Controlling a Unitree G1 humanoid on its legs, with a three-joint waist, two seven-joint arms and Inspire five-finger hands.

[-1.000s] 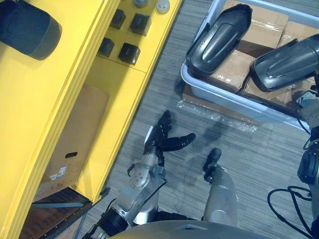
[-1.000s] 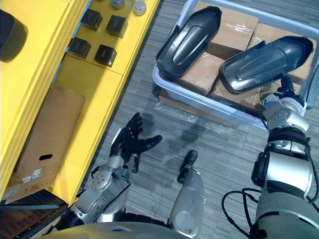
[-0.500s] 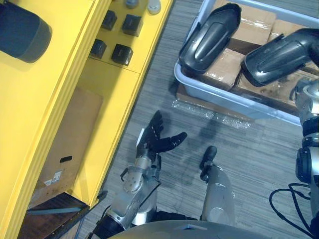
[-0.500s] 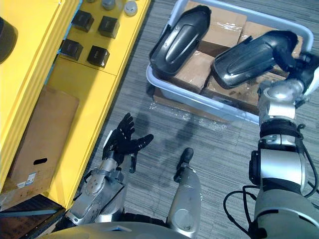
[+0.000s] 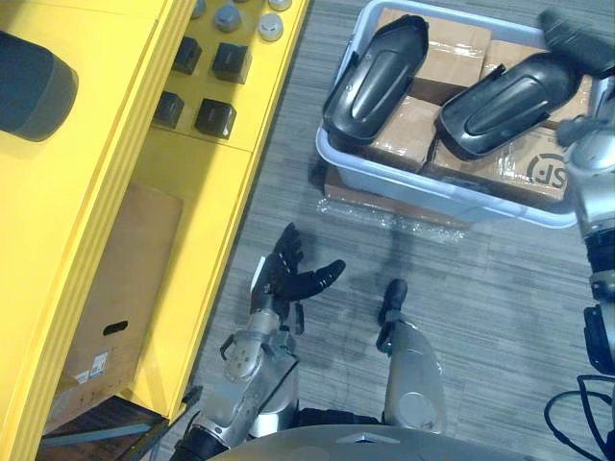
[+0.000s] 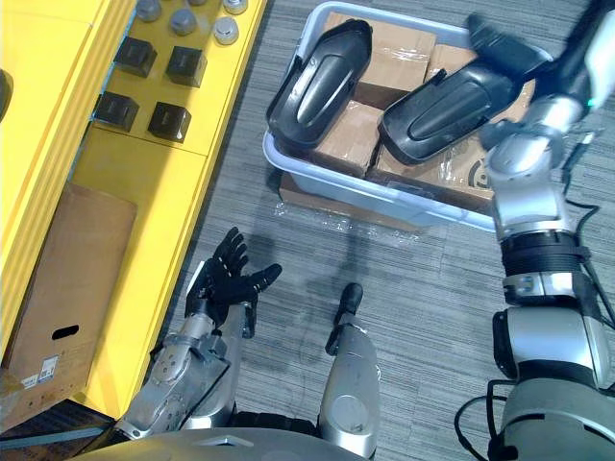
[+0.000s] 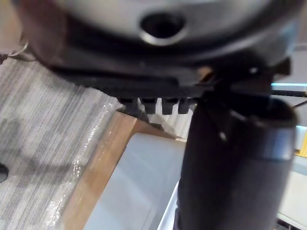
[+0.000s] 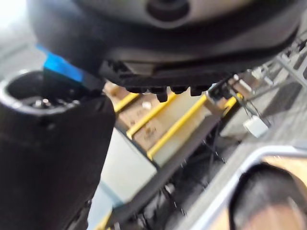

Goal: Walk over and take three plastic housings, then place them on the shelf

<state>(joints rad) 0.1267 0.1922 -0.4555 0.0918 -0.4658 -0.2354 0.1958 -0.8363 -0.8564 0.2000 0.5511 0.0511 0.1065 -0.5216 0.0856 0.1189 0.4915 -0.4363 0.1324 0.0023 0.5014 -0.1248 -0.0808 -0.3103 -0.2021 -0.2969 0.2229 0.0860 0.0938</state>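
Observation:
Two dark plastic housings lie on cardboard boxes in a pale tub: the left housing and the right housing. A third dark housing rests on the yellow shelf's top. My right hand hovers over the far end of the right housing with its fingers straight, holding nothing. That housing's end also shows in the right wrist view. My left hand hangs low over the floor beside the shelf, open and empty.
Small black cubes and grey round parts sit on the shelf's lower tier. A cardboard box stands under the shelf. The tub rests on a flat wrapped carton. Grey floor lies between shelf and tub.
My right hand has risen from beside the right housing's long side to above its far end, and its fingers have straightened. The whole view has shifted. The left hand stays open.

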